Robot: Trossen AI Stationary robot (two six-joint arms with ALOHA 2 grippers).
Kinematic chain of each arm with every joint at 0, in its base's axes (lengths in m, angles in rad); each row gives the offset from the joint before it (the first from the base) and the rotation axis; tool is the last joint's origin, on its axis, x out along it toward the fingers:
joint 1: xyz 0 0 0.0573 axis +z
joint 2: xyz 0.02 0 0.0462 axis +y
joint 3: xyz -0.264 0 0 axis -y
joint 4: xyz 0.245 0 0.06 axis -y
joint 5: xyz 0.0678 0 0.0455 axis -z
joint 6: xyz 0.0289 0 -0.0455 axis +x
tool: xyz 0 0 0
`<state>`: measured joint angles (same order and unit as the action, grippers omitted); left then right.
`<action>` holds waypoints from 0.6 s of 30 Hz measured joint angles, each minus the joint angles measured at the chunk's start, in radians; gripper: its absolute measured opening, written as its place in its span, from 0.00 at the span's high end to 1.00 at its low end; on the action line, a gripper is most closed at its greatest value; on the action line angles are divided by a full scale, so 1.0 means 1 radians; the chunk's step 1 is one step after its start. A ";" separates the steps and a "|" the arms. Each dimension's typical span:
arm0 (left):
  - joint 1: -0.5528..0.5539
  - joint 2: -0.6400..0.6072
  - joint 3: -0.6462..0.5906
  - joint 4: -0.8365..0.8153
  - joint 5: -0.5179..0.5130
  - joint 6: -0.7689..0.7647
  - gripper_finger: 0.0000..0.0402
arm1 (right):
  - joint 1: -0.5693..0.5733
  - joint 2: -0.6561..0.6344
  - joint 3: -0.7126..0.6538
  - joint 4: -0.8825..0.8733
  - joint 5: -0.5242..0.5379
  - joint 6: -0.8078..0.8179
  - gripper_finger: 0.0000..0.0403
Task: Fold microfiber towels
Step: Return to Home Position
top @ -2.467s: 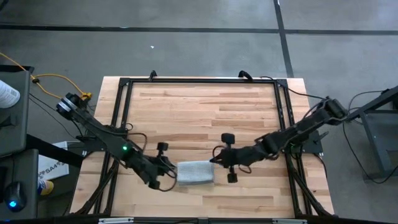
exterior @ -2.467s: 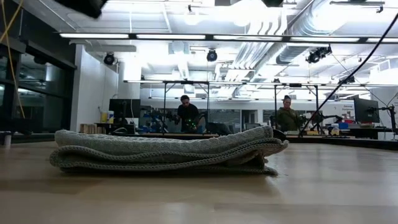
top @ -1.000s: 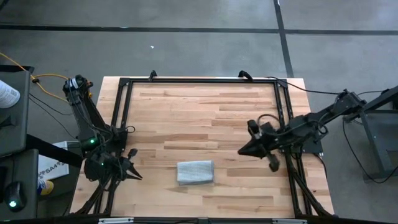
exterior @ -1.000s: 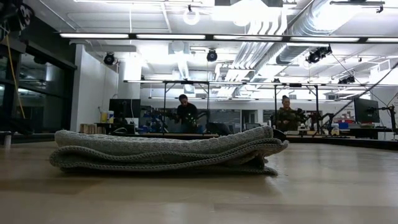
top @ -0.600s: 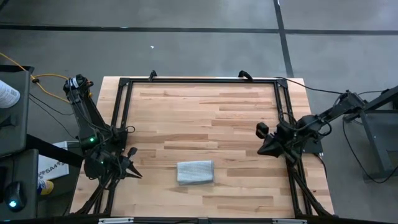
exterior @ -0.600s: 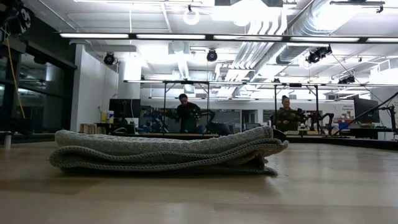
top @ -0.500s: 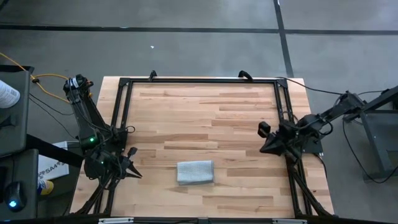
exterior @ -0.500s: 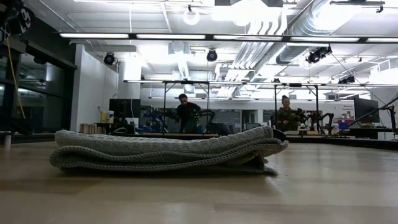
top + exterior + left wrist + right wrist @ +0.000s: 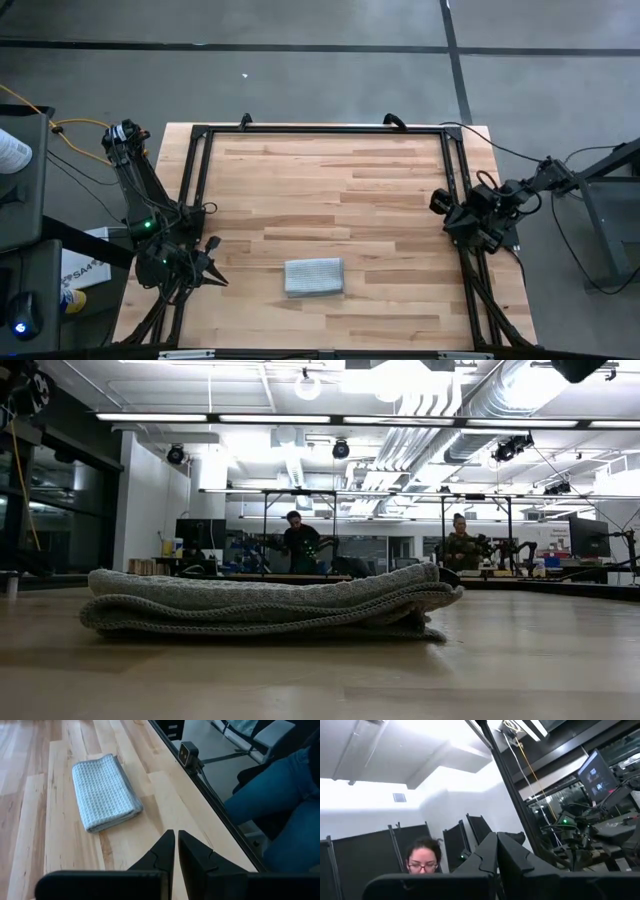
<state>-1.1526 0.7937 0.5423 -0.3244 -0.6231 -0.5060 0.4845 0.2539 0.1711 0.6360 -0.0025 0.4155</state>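
The pale grey-blue microfiber towel (image 9: 314,277) lies folded into a small thick rectangle flat on the wooden table, near its front edge at the middle; it also shows in the low view (image 9: 265,605) and the left wrist view (image 9: 102,792). My left gripper (image 9: 222,281) is shut and empty at the table's left edge; its fingertips (image 9: 175,836) show together. My right gripper (image 9: 437,203) is shut and empty at the table's right edge, tipped upward toward the room (image 9: 496,838).
A black metal frame (image 9: 320,129) runs around the tabletop. A small camera (image 9: 188,753) sits at the table's near edge. A person's legs in blue jeans (image 9: 280,800) show beyond that edge. Another person (image 9: 422,857) shows in the right wrist view.
My right gripper has drawn back from mid-table toward the table's right edge and tipped upward. The folded towel has stayed where it was.
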 joint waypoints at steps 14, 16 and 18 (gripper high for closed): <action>0.000 0.000 0.000 0.000 0.003 -0.023 0.94 | 0.000 -0.233 -0.162 -0.010 0.000 0.019 0.99; 0.000 0.000 0.000 0.000 0.003 -0.023 0.94 | 0.000 -0.245 -0.162 -0.030 -0.001 0.026 0.99; 0.000 0.000 0.000 0.000 0.003 -0.023 0.94 | 0.000 -0.246 -0.162 -0.061 -0.002 0.026 0.99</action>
<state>-1.1522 0.7940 0.5423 -0.3244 -0.6205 -0.5285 0.4847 0.0074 0.0090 0.5754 -0.0042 0.4417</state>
